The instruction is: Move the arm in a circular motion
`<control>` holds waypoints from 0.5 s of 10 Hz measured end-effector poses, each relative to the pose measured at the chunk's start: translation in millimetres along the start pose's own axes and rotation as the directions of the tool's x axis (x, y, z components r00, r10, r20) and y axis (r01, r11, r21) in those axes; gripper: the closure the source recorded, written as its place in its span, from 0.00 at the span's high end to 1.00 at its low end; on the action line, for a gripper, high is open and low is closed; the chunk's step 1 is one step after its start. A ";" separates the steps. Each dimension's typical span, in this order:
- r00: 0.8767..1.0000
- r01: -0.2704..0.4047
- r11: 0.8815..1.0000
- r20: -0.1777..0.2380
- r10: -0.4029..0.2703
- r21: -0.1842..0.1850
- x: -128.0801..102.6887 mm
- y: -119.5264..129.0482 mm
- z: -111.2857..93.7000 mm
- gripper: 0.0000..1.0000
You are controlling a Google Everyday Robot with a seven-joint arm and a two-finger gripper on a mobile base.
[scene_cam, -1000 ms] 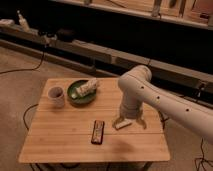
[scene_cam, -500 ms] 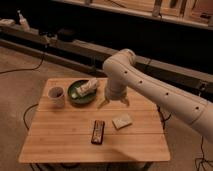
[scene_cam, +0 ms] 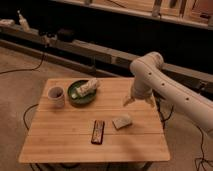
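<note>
Cream-white arm (scene_cam: 167,85), claw (scene_cam: 138,102) splayed, over wooden table (scene_cam: 60,142) far corner.

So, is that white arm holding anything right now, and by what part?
Nothing. The tool at the end of the arm hangs open and empty over the far right part of the table; the pale block lies apart from it.

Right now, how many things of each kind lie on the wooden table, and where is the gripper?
Mug: 1
Green plate: 1
Wrapped packet on the plate: 1
Dark flat bar: 1
Pale block: 1
Total: 5
The gripper hangs over the table's far right part, apart from all five.
</note>
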 end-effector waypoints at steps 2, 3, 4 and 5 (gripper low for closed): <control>0.997 -0.056 0.998 0.048 0.057 -0.031 -26.2 23.4 14.8 0.80; 0.994 -0.074 0.996 0.075 0.077 -0.041 -46.8 26.0 19.9 0.80; 0.993 -0.074 0.996 0.092 0.078 -0.043 -63.7 18.9 20.6 0.80; 0.992 -0.057 0.998 0.110 0.061 -0.034 -82.3 1.6 18.7 0.80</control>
